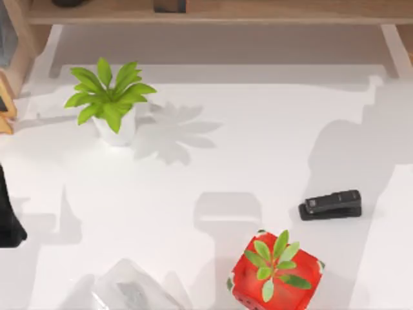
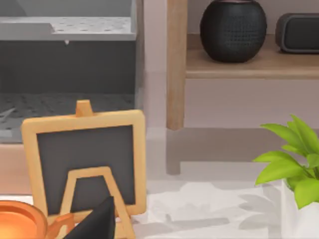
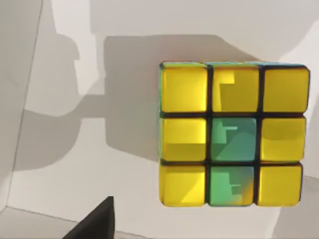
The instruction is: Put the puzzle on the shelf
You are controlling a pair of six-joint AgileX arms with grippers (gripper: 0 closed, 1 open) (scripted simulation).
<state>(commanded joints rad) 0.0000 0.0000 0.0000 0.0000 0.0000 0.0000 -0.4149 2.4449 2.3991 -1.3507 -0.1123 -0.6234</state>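
The puzzle (image 3: 233, 134) looms close in the right wrist view, a cube of yellow tiles with two green ones on a black body. Its shadow falls on the white surface behind it. A dark part of my right gripper (image 3: 95, 222) shows at the picture's edge, apart from the cube. The shelf (image 1: 271, 14) is a light tan board along the table's far side; its board (image 2: 249, 65) and a wooden upright (image 2: 176, 64) also appear in the left wrist view. My left gripper (image 1: 9, 223) is parked at the table's left edge.
A green plant in a white pot (image 1: 111, 103) stands at the back left. A black stapler (image 1: 330, 205) and a red box with green leaves (image 1: 275, 271) lie at the front right. A small chalkboard easel (image 2: 84, 159), a round black speaker (image 2: 233, 30) and an orange dish (image 2: 20, 221) sit near the shelf's left end.
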